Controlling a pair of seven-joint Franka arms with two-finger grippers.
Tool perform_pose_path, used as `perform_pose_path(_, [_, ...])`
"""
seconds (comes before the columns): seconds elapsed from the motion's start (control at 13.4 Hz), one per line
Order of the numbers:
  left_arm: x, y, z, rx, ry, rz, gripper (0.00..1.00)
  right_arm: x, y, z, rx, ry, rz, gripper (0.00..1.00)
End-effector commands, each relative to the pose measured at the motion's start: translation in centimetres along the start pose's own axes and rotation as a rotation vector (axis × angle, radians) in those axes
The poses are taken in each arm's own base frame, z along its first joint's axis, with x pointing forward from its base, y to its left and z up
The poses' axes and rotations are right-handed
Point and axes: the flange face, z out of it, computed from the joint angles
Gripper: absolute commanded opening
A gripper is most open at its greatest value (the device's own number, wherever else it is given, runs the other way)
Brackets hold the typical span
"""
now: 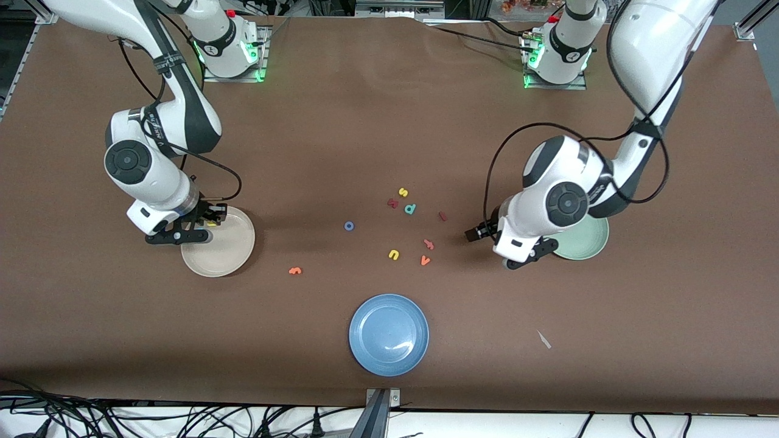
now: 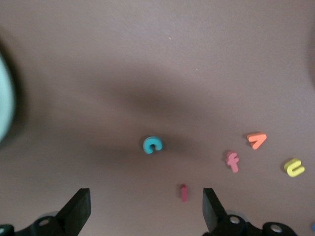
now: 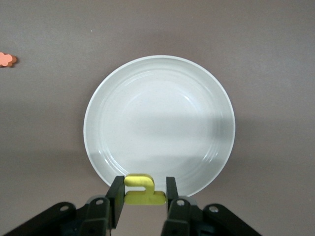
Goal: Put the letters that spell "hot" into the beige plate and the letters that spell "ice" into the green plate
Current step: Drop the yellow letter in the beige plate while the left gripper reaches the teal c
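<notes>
My right gripper (image 1: 211, 225) (image 3: 142, 194) is letting go of the yellow "h" (image 1: 211, 223) (image 3: 142, 191) and hangs over the rim of the beige plate (image 1: 226, 255) (image 3: 159, 123). My left gripper (image 1: 502, 243) (image 2: 146, 211) is open over the table beside the green plate (image 1: 589, 238) (image 2: 4, 98). Below it lie the teal "c" (image 2: 152, 145) and the dark red "i" (image 1: 443, 216) (image 2: 183, 192); the front view hides the "c". The blue "o" (image 1: 349, 225), the pink "t" (image 1: 429, 244) (image 2: 232, 161) and the orange "e" (image 1: 295, 271) (image 3: 7, 59) lie loose on the table.
A blue plate (image 1: 389, 334) sits near the front edge. Other loose letters lie mid-table: a yellow "s" (image 1: 403, 192), a broad dark red letter (image 1: 393, 203), a teal "d" (image 1: 411, 209), a yellow "u" (image 1: 394, 255) (image 2: 294, 167) and an orange "v" (image 1: 425, 260) (image 2: 256, 140).
</notes>
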Motion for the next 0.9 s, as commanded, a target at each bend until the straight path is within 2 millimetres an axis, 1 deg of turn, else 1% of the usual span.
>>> perform_pose_path(0.0, [0.0,-0.1,2.5,0.018,0.064,-0.027,1.00,-0.7,-0.2,-0.5,0.012,-0.007,0.000,0.61])
perform_pose_path(0.15, [0.0,0.1,5.0,0.033,0.112,-0.030,1.00,-0.6,-0.2,-0.5,0.011,-0.004,0.005,0.63])
perform_pose_path(0.3, [-0.1,0.2,6.2,0.052,0.126,-0.041,1.00,-0.6,-0.3,-0.5,0.011,-0.005,0.014,0.63])
perform_pose_path(0.37, [0.1,0.3,6.6,0.040,0.126,-0.058,0.98,-0.6,-1.0,-0.2,0.014,-0.009,0.040,0.63])
perform_pose_path(0.45, [0.2,0.4,7.3,0.016,0.130,-0.079,0.94,-0.6,-3.3,-0.2,0.028,-0.003,0.081,0.63])
perform_pose_path(0.52, [0.0,0.4,8.2,0.010,0.126,-0.083,0.94,-0.3,-6.0,-0.1,0.048,0.001,0.116,0.63])
perform_pose_path(0.6, [-0.3,0.4,8.8,0.022,0.132,-0.072,0.92,0.7,-7.9,-0.3,0.068,0.017,0.153,0.64])
perform_pose_path(0.67, [-0.3,0.2,9.3,0.037,0.142,-0.067,0.91,1.5,-10.7,-0.5,0.080,0.031,0.158,0.65])
perform_pose_path(0.75, [-0.3,0.1,9.6,0.043,0.149,-0.075,0.89,2.2,-12.8,0.1,0.086,0.034,0.163,0.67])
perform_pose_path(0.82, [-0.4,0.1,9.9,0.050,0.153,-0.071,0.88,3.0,-13.6,0.9,0.095,0.033,0.178,0.67])
